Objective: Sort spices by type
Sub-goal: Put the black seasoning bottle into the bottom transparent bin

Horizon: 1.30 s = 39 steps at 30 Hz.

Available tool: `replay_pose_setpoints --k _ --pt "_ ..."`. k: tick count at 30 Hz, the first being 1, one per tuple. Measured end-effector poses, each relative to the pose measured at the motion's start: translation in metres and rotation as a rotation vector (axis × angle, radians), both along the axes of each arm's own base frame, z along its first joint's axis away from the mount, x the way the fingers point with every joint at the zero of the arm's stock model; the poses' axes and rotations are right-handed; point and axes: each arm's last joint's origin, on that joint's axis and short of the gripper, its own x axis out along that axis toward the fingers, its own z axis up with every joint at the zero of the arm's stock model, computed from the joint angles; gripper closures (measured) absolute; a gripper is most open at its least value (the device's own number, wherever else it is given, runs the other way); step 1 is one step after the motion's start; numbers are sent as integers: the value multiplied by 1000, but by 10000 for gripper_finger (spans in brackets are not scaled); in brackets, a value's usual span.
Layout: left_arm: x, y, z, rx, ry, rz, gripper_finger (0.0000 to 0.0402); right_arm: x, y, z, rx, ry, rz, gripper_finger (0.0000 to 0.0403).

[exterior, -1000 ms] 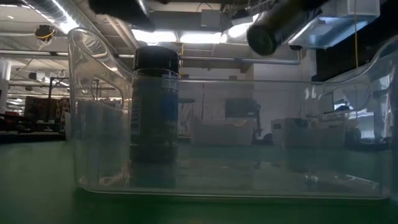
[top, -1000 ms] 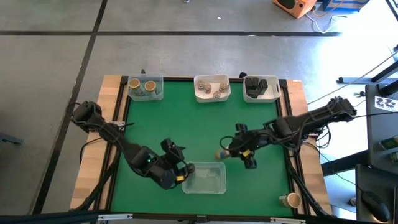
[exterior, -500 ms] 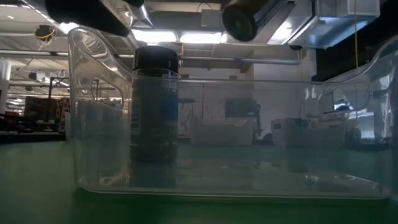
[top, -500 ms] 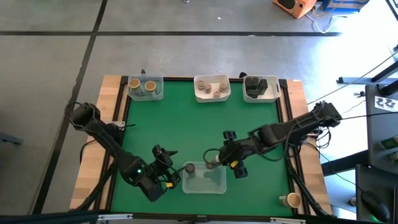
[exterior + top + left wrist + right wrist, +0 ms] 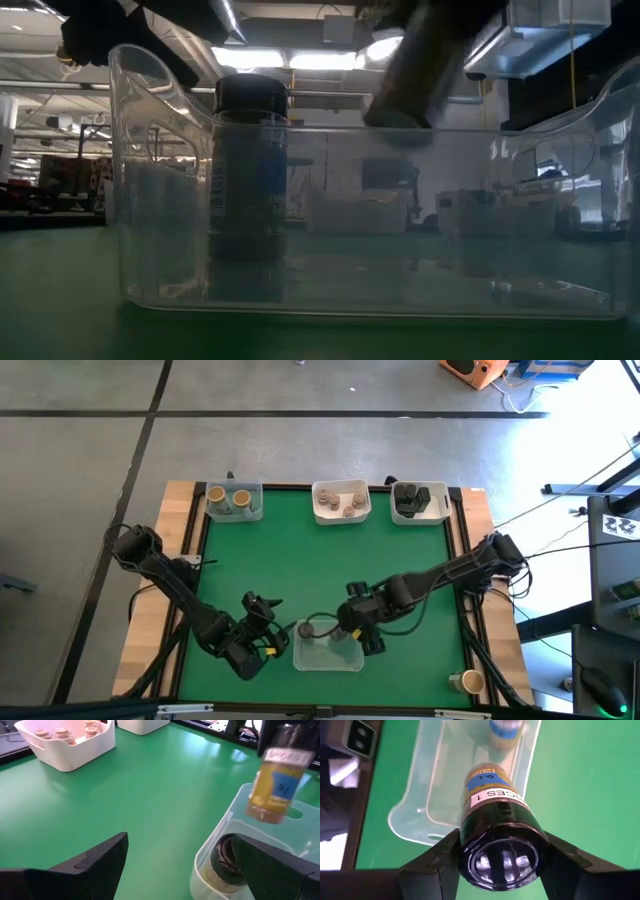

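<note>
A clear tray [image 5: 330,652] lies near the table's front edge. One black-capped spice jar [image 5: 250,180] stands upright on the floor of the tray at its left end [image 5: 227,865]. My right gripper [image 5: 352,630] is above the tray, shut on a second black-capped spice jar [image 5: 492,795] with tan contents. My left gripper [image 5: 268,638] stands open just left of the tray, its fingers [image 5: 100,862] apart with nothing between them. My right gripper pinches the jar at its black cap end [image 5: 466,845] between the two fingers [image 5: 432,865], one on each side of the cap. The fingers slant down from the table's right. The jar hangs below them, bottom end [image 5: 262,815] down and tilted, clear above the tray.
Along the far edge stand three trays: a clear one with tan-topped jars [image 5: 234,500], a white one with pale-topped jars [image 5: 341,502] and one with dark jars [image 5: 418,502]. A lone tan-topped jar [image 5: 468,682] sits on the green table top at the near right.
My right gripper has carried its jar toward the table's left and near edge until it hangs over the clear tray. The jar has tipped from lying nearly level to more upright. My left gripper has drawn back leftward off the tray's left end and sunk a little.
</note>
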Motion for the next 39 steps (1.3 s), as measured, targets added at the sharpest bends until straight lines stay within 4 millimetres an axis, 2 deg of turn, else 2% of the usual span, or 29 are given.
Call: replay_pose_setpoints --k 10,17,31,39 --pt "0 0 0 31 20 -17 63 10 8 -35 -31 135 -11 192" --pt "0 0 0 35 23 -19 63 16 10 -52 -48 174 -14 192" --pt "0 0 0 37 26 -20 63 17 10 -53 -47 171 -14 145" --pt "0 0 0 36 26 -20 63 14 9 -48 -31 174 -13 100"
